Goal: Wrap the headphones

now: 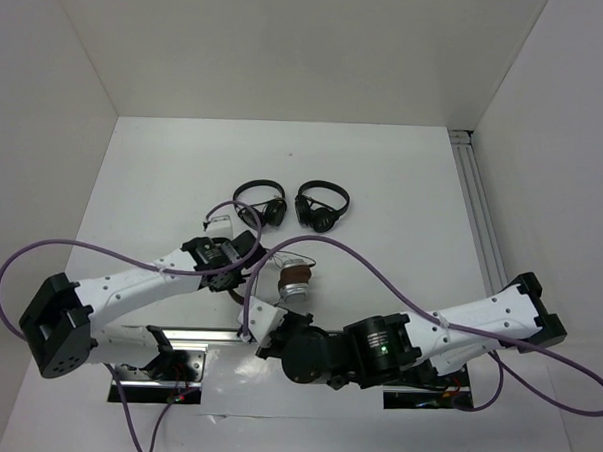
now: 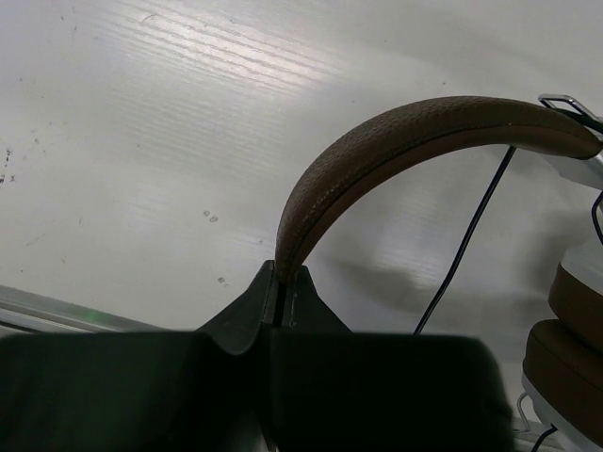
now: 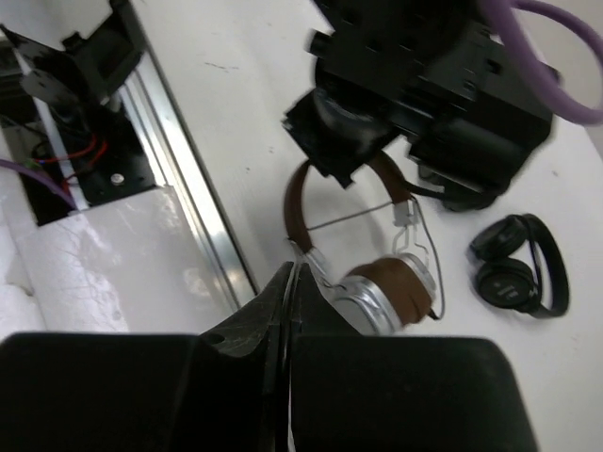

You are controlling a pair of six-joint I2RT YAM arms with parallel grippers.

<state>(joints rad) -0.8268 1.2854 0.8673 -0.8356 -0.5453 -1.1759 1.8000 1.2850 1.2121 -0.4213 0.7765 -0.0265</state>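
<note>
Black fingers of the left gripper (image 2: 279, 287) are pressed together on the near end of the brown headband (image 2: 405, 137), pinching it edge-on. From that pinch the band arcs up and away to the right, ending at a brown cushion (image 2: 573, 325) at the right edge of the wrist view. A shadow beneath it suggests the band is held off the white table (image 2: 141, 141). The thin black cable (image 2: 471, 226) drops from under the arc towards the near side.

The right gripper (image 3: 290, 282) also has its fingers closed flat against each other. Their tip is still well above the spot where the band's other end meets the silver earcup (image 3: 372, 303). I cannot tell whether they nip the cable. From this hand the headphones (image 1: 294, 279) lie straight ahead and slightly right, with the band's long curve running away towards the left gripper at its far end.

Seen from above, the headphones sit mid-table between the two hands, with two small black headphones (image 1: 262, 206) farther back and apart.

The loose cable hangs on the earcup side, nearer the right gripper. Since the left hand is taken up with holding, the right is probably the one to open, take the cable and lead it round.
</note>
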